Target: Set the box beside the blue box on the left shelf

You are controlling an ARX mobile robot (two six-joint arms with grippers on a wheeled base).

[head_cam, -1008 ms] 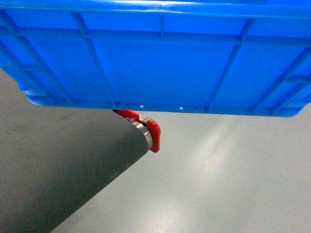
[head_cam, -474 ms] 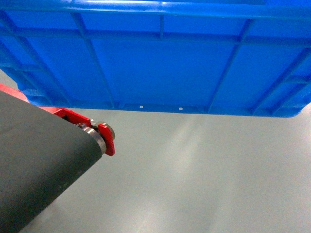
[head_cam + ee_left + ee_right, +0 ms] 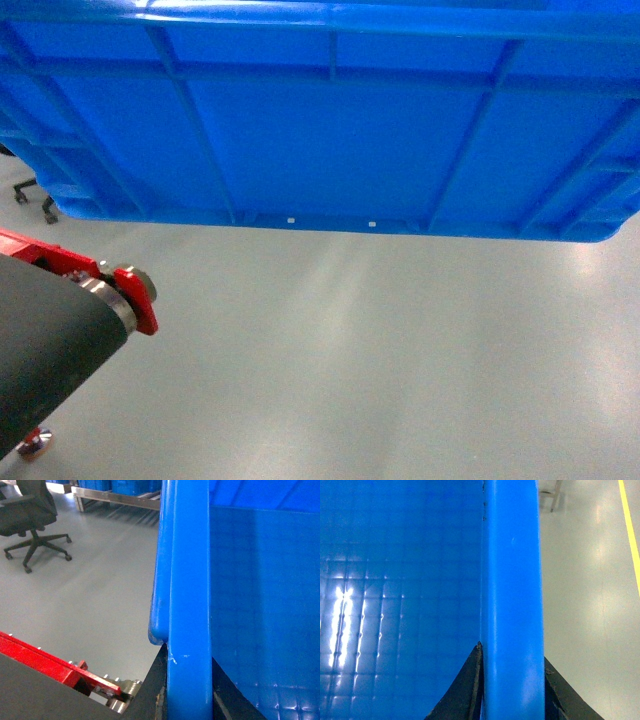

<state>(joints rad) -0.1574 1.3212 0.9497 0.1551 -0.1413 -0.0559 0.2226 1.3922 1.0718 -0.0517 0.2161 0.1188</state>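
progress: box (image 3: 330, 120) was lifted and carried over bare floor (image 3: 380, 350); placing on shelf (image 3: 117, 497) not done
shelf: far back, well apart
left end effector (image 3: 187, 680): clamped on box's left rim
right end effector (image 3: 512, 680): clamped on right rim

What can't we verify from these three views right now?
- Head: the box fills the top, hiding both arms and whatever lies ahead, so the shelf cannot be seen there.
- Left wrist: only dark fingers straddling the box rim show; their bases are cut off by the bottom edge. A rack holding blue crates is cropped at the top.
- Right wrist: the same, fingers cropped below; box contents out of view.
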